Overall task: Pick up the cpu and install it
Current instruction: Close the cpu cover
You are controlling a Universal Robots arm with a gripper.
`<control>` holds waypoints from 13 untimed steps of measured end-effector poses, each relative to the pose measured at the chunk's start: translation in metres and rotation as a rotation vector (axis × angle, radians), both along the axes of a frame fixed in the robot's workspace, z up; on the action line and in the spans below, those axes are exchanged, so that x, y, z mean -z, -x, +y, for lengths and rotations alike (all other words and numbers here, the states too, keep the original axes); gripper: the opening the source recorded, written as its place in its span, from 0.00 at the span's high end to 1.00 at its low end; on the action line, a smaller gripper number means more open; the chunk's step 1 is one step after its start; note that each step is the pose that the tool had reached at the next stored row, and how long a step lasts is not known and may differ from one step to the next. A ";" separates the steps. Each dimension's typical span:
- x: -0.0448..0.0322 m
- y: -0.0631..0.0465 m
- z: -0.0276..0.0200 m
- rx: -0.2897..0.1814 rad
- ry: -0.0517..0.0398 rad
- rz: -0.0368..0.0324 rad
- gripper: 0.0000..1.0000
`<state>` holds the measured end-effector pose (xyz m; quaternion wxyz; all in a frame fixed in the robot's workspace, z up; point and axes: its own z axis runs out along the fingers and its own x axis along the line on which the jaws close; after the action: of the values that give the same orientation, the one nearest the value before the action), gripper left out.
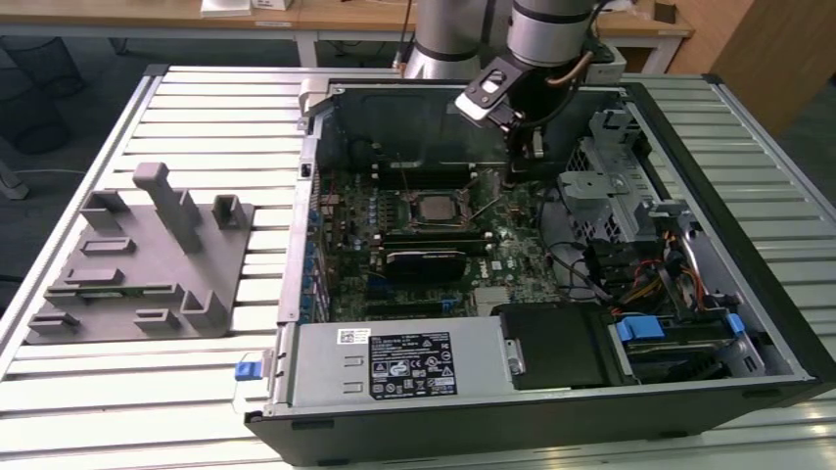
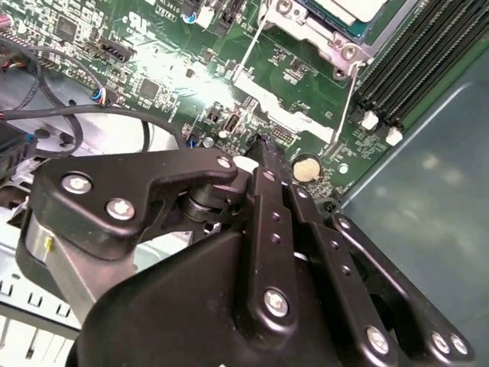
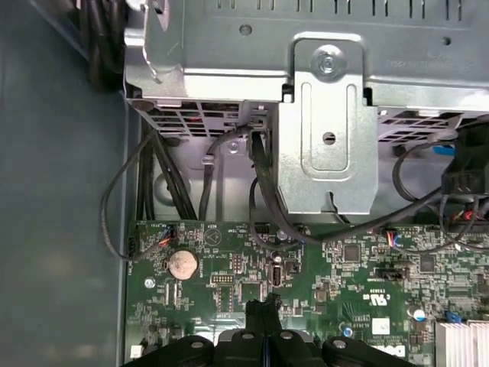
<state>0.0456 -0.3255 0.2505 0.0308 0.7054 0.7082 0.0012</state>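
Note:
The cpu [image 1: 432,208], a pale silver square, lies flat in its socket in the middle of the green motherboard [image 1: 516,257] inside the open computer case. In the second wrist view a corner of the cpu [image 2: 345,8] shows inside the metal socket frame [image 2: 336,47], with a thin lever [image 2: 345,107] running beside it. My gripper [image 1: 527,162] hangs over the board toward the exterior view's right of the socket, apart from the cpu. Its black fingers are shut together with nothing between them in both wrist views [image 2: 263,145] [image 3: 263,307].
A grey plastic block [image 1: 144,259] with upright posts stands on the slatted table on the exterior view's left. The case holds a metal drive cage [image 3: 328,138], cables [image 3: 260,191], a coin battery [image 3: 183,264], memory slots [image 2: 412,69] and a power supply [image 1: 405,362].

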 end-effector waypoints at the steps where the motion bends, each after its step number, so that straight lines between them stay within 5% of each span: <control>1: 0.0015 0.000 0.0000 0.000 0.0001 0.0004 0.89; 13: 0.0057 0.003 0.0000 0.000 0.0010 0.0012 0.89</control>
<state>0.0429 -0.3255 0.2448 0.0308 0.7055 0.7080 0.0004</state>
